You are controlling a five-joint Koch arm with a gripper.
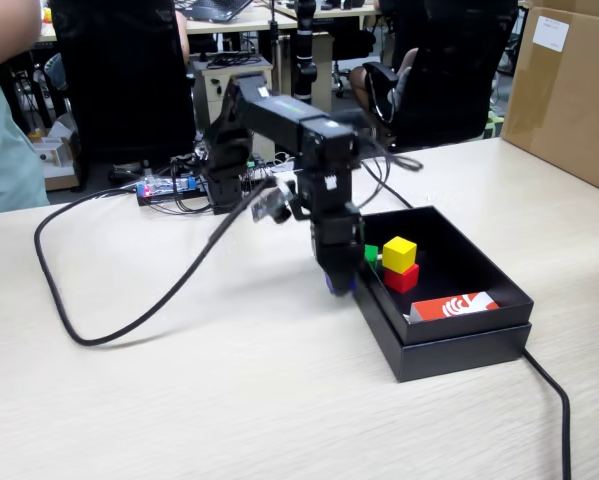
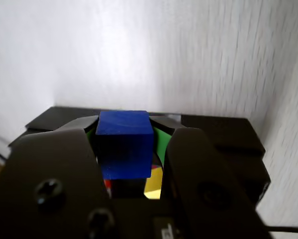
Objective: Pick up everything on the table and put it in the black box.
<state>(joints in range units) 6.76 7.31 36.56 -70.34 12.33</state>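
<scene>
The gripper [image 2: 125,164] is clamped on the blue cube [image 2: 125,143], which sits squeezed between its two black jaws in the wrist view, with slivers of green, yellow and red showing behind it. In the fixed view the arm [image 1: 279,125] reaches down so that the gripper [image 1: 337,283] hangs just beside the near left wall of the black box [image 1: 449,345], the blue cube [image 1: 337,284] showing as a small blue patch at its tip, close to the table [image 1: 229,400]. Inside the box, the yellow cube [image 1: 400,254] rests on top of the red cube [image 1: 401,278], and the green cube [image 1: 371,254] lies just beside them, partly hidden by the gripper. A red-and-white card [image 1: 453,305] lies in the box's front corner. A black cable [image 1: 129,300] loops across the tabletop.
</scene>
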